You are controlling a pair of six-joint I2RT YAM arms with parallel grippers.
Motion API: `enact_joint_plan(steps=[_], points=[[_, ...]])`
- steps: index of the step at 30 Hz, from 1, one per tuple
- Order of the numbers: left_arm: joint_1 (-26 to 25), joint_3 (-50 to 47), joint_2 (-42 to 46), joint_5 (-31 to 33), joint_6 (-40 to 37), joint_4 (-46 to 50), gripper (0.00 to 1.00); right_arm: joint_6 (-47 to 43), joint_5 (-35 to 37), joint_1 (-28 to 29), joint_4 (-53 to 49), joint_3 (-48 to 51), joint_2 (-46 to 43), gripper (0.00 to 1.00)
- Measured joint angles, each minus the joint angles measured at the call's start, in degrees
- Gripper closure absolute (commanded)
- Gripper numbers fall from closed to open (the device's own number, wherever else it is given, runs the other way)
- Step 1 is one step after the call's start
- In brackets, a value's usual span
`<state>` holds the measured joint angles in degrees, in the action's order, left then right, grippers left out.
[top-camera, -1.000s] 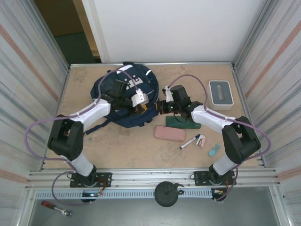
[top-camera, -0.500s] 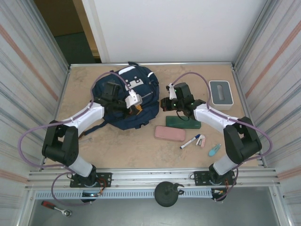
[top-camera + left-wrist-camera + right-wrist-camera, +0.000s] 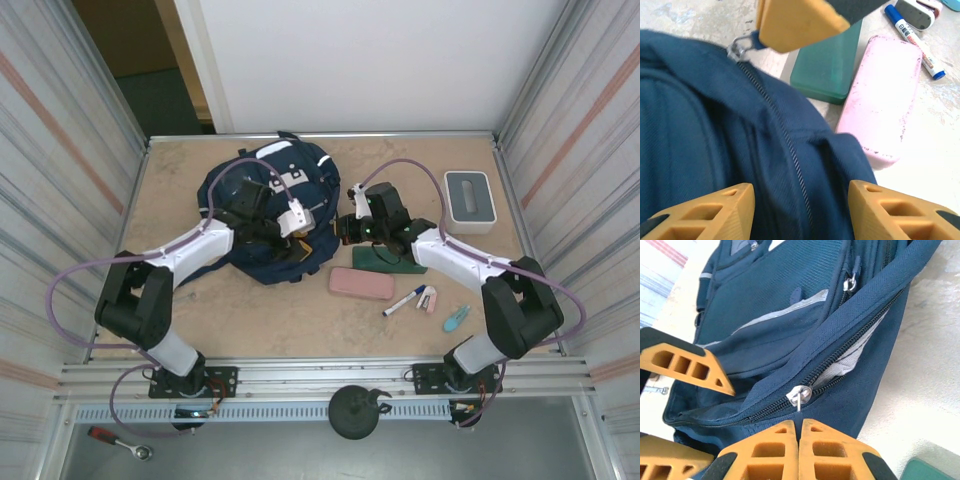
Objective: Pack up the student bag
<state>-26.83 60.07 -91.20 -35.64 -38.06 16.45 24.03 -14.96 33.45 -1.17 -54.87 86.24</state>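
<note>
The left arm bends at the elbow and reaches inward over the student bag, which lies at the far left of the worktop; the left gripper hangs above the navy fabric, jaws spread, holding nothing; whether they touch the cloth is unclear. The right arm stretches leftward, low; the right gripper has its jaws pressed together, pinching the zip pull, whose tab end is hidden between them. A green case lies partly covered by that arm.
</note>
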Motion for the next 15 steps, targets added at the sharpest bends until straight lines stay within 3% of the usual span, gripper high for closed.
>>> enact_joint_plan(steps=[4, 7, 11, 15], points=[[-2.1, 3.6, -1.3, 2.5, 0.3, 0.3, 0.48, 0.7, 0.0, 1.2, 0.1, 0.0, -1.1, 1.00], [-2.9, 6.6, -3.5, 3.8, 0.4, 0.5, 0.54, 1.0, 0.3, 1.9, 0.2, 0.2, -1.7, 1.00], [-3.2, 8.7, -5.8, 4.7, 0.2, 1.3, 0.80, 1.0, 0.9, 1.9, 0.0, 0.9, -2.2, 1.00], [-3.1, 8.8, -5.8, 4.3, -0.2, 1.7, 0.93, 1.0, 3.2, 1.9, -1.1, 0.9, -2.4, 1.00]])
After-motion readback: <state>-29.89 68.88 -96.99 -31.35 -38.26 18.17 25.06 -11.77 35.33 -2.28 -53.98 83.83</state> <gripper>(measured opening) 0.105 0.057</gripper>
